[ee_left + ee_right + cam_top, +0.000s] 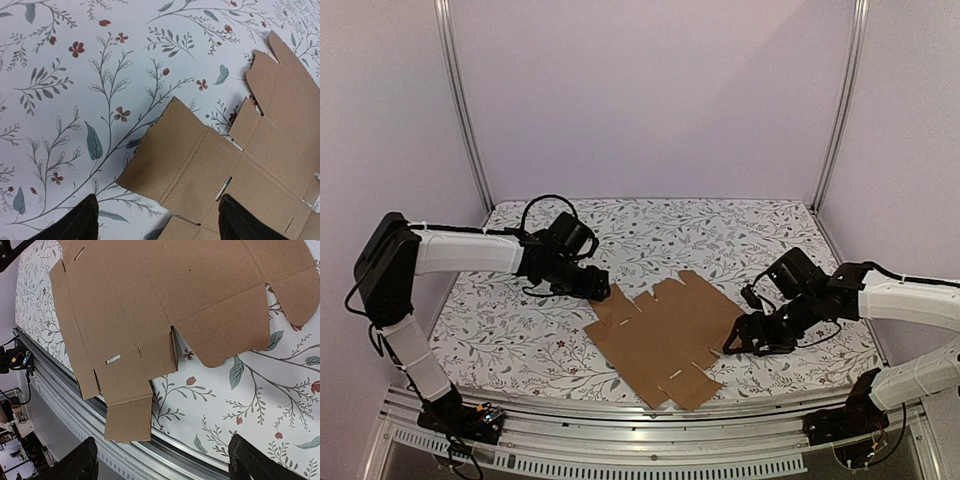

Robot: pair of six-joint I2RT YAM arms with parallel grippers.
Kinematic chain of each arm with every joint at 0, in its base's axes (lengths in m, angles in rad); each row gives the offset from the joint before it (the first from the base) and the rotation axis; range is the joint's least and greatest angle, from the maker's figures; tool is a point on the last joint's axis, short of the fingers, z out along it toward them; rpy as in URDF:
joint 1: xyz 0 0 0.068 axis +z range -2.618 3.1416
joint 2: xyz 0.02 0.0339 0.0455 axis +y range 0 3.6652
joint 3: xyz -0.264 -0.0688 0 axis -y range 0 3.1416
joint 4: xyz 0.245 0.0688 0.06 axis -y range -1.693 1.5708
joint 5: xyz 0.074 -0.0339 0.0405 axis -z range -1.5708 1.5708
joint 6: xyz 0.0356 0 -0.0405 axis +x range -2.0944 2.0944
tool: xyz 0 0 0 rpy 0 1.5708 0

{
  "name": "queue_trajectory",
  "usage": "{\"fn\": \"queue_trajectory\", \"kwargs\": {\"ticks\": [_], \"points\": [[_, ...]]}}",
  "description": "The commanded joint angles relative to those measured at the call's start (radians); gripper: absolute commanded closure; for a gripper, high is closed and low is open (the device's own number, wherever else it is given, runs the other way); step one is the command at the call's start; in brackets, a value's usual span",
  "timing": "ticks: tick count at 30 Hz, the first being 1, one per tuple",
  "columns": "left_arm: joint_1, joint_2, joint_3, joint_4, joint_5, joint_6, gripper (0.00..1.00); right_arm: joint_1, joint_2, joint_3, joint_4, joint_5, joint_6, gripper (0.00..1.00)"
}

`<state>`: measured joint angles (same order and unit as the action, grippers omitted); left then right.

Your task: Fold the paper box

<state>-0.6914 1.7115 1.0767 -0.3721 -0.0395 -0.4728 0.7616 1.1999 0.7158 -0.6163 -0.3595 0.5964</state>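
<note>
Brown cardboard, a flat die-cut paper box with flaps, tabs and slots, lies unfolded at the near middle of the white desk with its leaf-and-flower print, and one tab reaches the grey metal rail at the near edge. No panel is raised, so I judge that folding has not begun and the step in hand is the approach. The left jaws, on the white left arm, hang at the sheet's far-left corner, and the right jaws, on the white right arm, are by its right edge. Both pairs stand wide apart and grip nothing. The next move probably calls for one pair to pinch a side flap and lift it along a crease while the other pins the sheet. Only the overhead view shows both arms flanking the sheet; the left wrist view shows the creases and a small slot beside the corner flap; the right wrist view shows the near tab seeming to overhang the rail
</note>
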Motion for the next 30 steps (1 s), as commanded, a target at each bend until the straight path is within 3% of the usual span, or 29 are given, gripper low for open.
{"fn": "queue_trajectory", "kwargs": {"ticks": [1,18,30], "points": [[0.033,0.072,0.055,0.039,0.05,0.03,0.21,0.009,0.023,-0.019,0.051,-0.028,0.042,0.11],[0.098,0.234,0.152,0.021,0.121,0.096,0.36,0.053,0.143,-0.04,0.143,-0.08,0.083,0.14],[0.099,0.263,0.146,0.039,0.188,0.109,0.5,0.114,0.243,-0.056,0.255,-0.078,0.166,0.21]]}}
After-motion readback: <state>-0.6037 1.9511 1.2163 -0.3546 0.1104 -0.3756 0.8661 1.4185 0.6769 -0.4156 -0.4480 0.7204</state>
